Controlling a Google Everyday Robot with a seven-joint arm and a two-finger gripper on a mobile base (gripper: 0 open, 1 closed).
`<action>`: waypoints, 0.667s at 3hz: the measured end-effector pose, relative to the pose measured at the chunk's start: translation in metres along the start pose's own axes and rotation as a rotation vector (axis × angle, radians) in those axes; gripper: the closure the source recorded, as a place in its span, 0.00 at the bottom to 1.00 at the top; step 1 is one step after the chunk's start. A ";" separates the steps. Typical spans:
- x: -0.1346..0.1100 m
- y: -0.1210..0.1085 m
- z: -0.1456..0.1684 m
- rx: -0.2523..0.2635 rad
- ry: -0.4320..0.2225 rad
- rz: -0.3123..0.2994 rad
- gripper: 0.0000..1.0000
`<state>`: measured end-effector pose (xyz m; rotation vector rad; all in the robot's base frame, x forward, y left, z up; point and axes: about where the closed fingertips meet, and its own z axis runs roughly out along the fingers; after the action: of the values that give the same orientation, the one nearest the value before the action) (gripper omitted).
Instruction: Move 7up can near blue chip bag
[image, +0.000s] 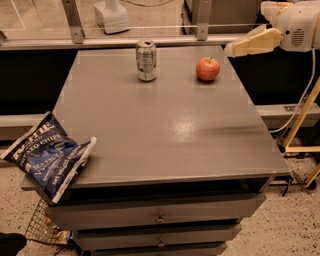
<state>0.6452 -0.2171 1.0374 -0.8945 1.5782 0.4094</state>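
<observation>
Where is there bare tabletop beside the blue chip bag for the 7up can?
The grey tabletop is bare from the blue chip bag rightward to the front and right edges. Only the back strip is occupied: 7up can and red apple. The end effector hovers off the back right corner.

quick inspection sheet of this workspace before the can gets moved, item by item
surface: grey table top, glossy patch near the middle
job's things: 7up can upright near the back edge; blue chip bag at the front left corner, overhanging the edge, far from the can
clutter: red apple right of the can, apart
grippers: gripper in the air off the back right corner, touching nothing
cables: pale cable hanging at right
surroundings: drawers below; wire basket on the floor
</observation>
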 end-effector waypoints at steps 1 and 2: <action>0.003 0.010 0.010 0.005 0.017 -0.018 0.00; 0.019 0.032 0.045 -0.009 -0.010 -0.023 0.00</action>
<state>0.6517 -0.1711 1.0019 -0.9154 1.5570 0.4048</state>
